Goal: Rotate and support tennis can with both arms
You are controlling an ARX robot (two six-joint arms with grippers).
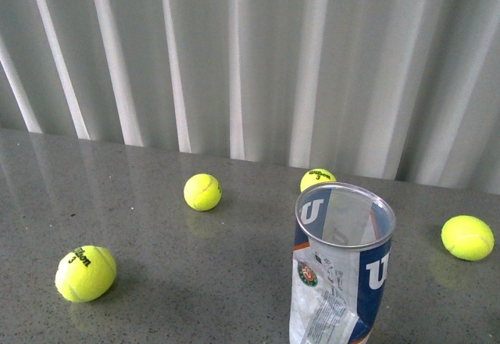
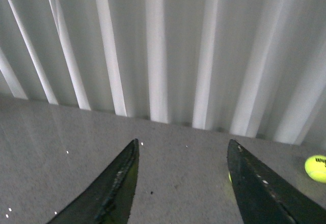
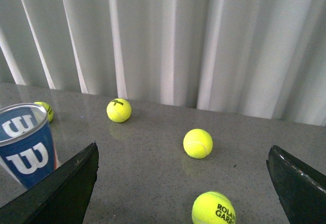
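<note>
The tennis can [image 1: 341, 262] stands upright on the grey table [image 1: 156, 281] with its open mouth up, but its base is cut off at the lower edge of the front view, so how it meets the surface there goes unseen; one yellow ball [image 1: 317, 179] sits just behind its rim, partly hidden by it. Neither arm shows in the front view; only the jaw tips appear in the wrist pictures.

From the right wrist, the right gripper [image 3: 183, 183] is spread very wide, its two black jaws at opposite edges of the picture and both cut off, with nothing between them but bare table and loose balls; the can [image 3: 25, 142] stands just outside one jaw, close to it, its lower part hidden behind that jaw, and I cannot tell whether they touch. A ball [image 3: 197, 143] lies ahead between the jaws; another, printed with black lettering [image 3: 214, 210], lies nearer and is cropped below.

From the left wrist, the left gripper [image 2: 183, 155] is also parted, less widely, holding nothing; a ball [image 2: 317, 168] lies off beyond one jaw, cut by the frame edge; a yellow sliver beside that jaw's inner edge is too small to make out. White curtains [image 2: 163, 56] hang behind.
</note>
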